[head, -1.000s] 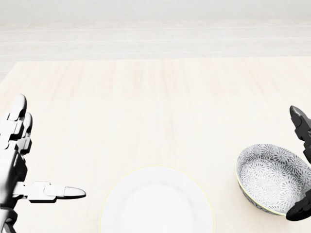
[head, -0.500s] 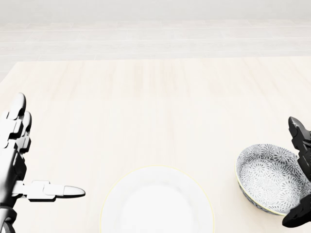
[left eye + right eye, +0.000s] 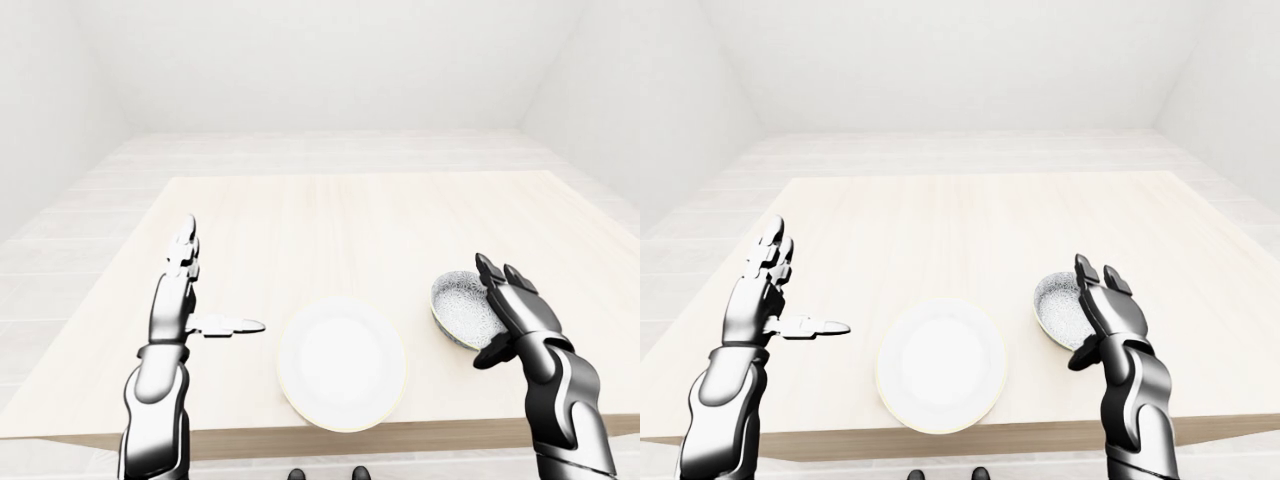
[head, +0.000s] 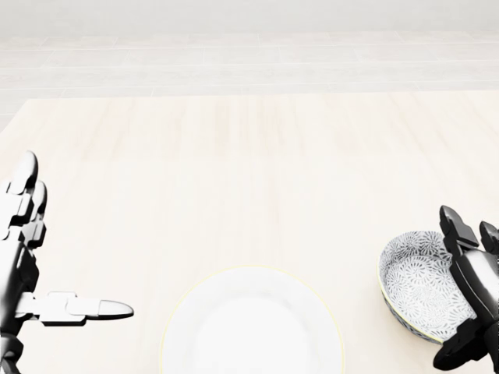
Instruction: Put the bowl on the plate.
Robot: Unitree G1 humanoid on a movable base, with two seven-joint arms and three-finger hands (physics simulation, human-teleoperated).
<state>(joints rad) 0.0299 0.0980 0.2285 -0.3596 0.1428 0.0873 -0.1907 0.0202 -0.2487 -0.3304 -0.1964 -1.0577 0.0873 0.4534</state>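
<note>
Bowl (image 4: 421, 284) empty, beside bare plate (image 4: 251, 327) | right hand (image 4: 475, 296) splayed at bowl rim | left hand (image 4: 19, 265) splayed

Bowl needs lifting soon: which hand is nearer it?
Right. The right hand stands at the right rim of the bowl; the left hand is far left, beyond the plate.

Bowl (image 4: 425, 284) right of plate (image 4: 251, 323)
</note>
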